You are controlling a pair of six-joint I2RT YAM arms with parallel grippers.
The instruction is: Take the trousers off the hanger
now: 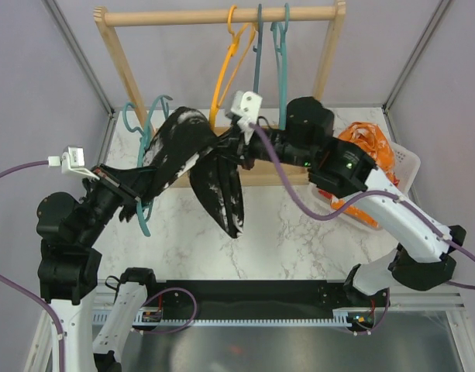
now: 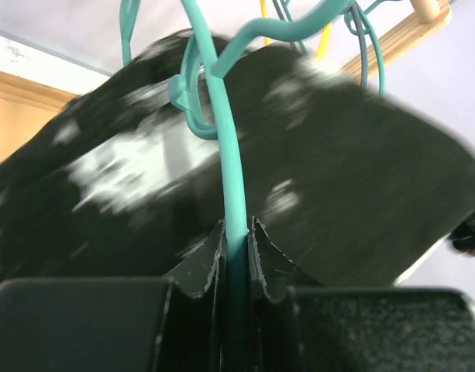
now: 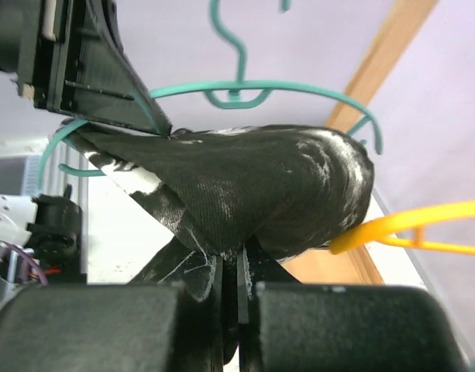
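While the teal hanger (image 1: 144,136) (image 2: 229,178) (image 3: 237,89) is being held off the rack (image 1: 222,15), its thin wire is being pinched by the left gripper (image 1: 140,190) (image 2: 235,240) (image 3: 156,120), whose fingers are being pressed together on it with no gap showing in the left wrist view. The black trousers (image 1: 214,174) (image 2: 338,178) (image 3: 268,186), flecked with white, are being carried draped over this hanger above the far left part of the tabletop (image 1: 299,232), just in front of the rack's lower rail. One end of the cloth is hanging down towards the middle of the tabletop. A fold of the black trousers is being gripped by the right gripper (image 1: 225,151) (image 3: 239,267), its fingers being squeezed shut on the fabric, as is being shown in the right wrist view. An orange hanger (image 1: 225,70) (image 3: 407,229) is being carried bare on the rack's top bar, along the far edge. At the right edge, the orange trousers (image 1: 369,143) are being kept in a white basket (image 1: 404,159), well apart from both grippers.
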